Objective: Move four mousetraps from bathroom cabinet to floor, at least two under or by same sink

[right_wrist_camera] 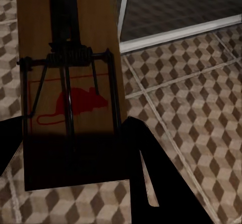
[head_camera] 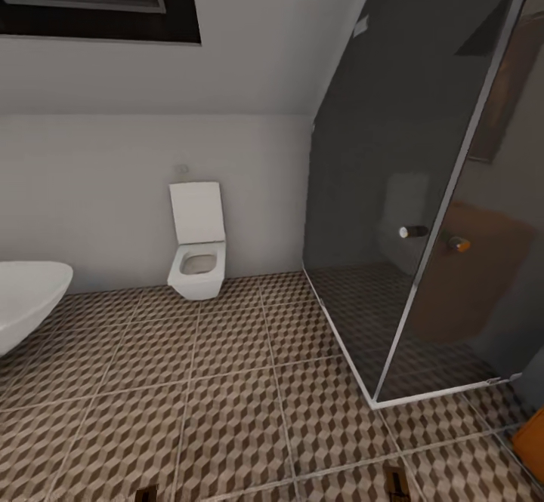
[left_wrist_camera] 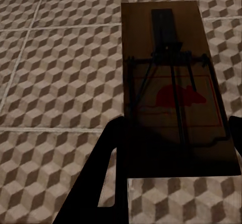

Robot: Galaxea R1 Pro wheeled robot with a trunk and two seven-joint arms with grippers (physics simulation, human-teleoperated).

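Mousetraps: one in each pincer, held up over the bathroom floor.

One mousetrap (left_wrist_camera: 171,90) sits pinched in the left pincer (left_wrist_camera: 174,156), and its long side runs straight out ahead, away from the dark fingers (left_wrist_camera: 108,163). The other mousetrap (right_wrist_camera: 68,82) is pinched the same way in the right pincer (right_wrist_camera: 70,156), sticking out past its fingers (right_wrist_camera: 151,168). Each trap has a red mouse picture and a dark wire spring on top. The bathroom floor (head_camera: 227,381) with its cube tiles lies below both traps, not touching them. Beyond the right pincer is the glass shower wall (head_camera: 423,185). A white toilet (head_camera: 198,241) stands far ahead by the wall. I think I first have to turn and drive on with both traps before each arm goes down to lay its own trap flat on the tiles.
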